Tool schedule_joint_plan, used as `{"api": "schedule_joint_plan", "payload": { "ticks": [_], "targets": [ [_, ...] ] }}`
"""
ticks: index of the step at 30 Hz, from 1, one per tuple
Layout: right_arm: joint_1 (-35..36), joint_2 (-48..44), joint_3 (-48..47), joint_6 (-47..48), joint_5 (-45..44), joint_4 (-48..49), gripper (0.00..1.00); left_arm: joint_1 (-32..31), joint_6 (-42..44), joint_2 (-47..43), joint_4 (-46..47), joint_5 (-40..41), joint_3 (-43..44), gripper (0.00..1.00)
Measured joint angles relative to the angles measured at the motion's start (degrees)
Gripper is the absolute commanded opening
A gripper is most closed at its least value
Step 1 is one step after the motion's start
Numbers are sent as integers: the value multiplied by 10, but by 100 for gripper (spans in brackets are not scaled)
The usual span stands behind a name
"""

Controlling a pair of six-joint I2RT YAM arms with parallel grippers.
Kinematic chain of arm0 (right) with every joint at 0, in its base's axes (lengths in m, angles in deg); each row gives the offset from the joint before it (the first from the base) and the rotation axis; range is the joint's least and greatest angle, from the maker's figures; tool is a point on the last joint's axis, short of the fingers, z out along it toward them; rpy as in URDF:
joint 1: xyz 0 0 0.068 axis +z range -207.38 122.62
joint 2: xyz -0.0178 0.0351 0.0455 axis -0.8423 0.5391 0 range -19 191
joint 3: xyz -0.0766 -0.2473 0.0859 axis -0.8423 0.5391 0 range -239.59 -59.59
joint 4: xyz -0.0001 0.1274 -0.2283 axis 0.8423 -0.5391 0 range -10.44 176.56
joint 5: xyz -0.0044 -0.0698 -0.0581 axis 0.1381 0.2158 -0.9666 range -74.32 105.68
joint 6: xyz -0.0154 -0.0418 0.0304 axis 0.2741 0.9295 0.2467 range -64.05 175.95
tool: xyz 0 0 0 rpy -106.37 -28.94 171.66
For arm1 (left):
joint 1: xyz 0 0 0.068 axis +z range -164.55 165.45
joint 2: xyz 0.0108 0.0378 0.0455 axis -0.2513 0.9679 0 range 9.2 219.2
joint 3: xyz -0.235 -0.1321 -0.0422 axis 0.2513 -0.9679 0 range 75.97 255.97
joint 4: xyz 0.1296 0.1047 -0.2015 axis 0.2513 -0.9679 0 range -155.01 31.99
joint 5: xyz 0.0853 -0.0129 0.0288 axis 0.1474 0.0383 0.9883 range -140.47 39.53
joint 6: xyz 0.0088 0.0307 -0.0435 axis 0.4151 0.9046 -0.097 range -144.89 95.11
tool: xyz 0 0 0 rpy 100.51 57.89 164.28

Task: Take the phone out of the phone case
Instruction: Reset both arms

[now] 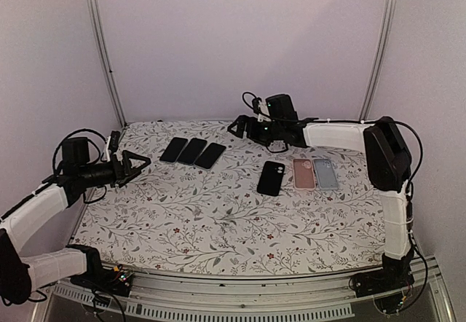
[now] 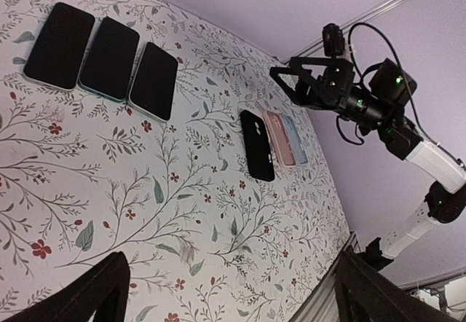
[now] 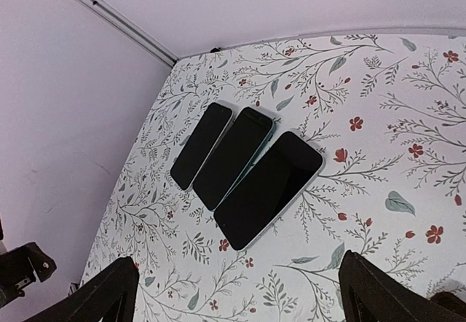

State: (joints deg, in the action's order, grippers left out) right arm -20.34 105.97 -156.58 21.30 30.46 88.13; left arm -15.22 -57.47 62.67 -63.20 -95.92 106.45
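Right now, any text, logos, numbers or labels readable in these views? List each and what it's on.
None readable in any view.
Nothing on the three phones: screens dark and blank.
Nothing on the black case, pink case or blue case: plain backs, no logo I can make out.
Nothing on the tablecloth: floral print only.

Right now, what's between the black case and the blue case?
The pink case, flat beside the blue case, a gap from the black case. Top view shows it.

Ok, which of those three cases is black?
The black case, leftmost of the row seen from above; its neighbours are a pink case and a light blue case.
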Motion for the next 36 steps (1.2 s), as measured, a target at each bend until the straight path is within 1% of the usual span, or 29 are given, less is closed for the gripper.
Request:
{"api": "schedule_joint_plan", "payload": {
  "ticks": [9,14,15,21,28,32,36],
  "targets": [
    [-35,-174,183,61,-36,32,99,0,3,-15,-3,40,2,99],
    [-70,-289,297,84,-51,54,99,0,10,-23,-4,63,12,99],
    [-77,-297,303,86,-52,54,99,0,11,-25,-4,68,14,100],
    [-142,-410,424,114,-81,74,99,0,23,-42,-6,102,15,99],
    [-205,-519,516,146,-116,81,99,0,39,-43,-7,139,15,99],
    [-262,-566,562,160,-121,94,99,0,43,-46,-3,158,15,99],
    [-317,-592,602,166,-123,101,99,0,50,-50,2,170,15,99]
  ]
}}
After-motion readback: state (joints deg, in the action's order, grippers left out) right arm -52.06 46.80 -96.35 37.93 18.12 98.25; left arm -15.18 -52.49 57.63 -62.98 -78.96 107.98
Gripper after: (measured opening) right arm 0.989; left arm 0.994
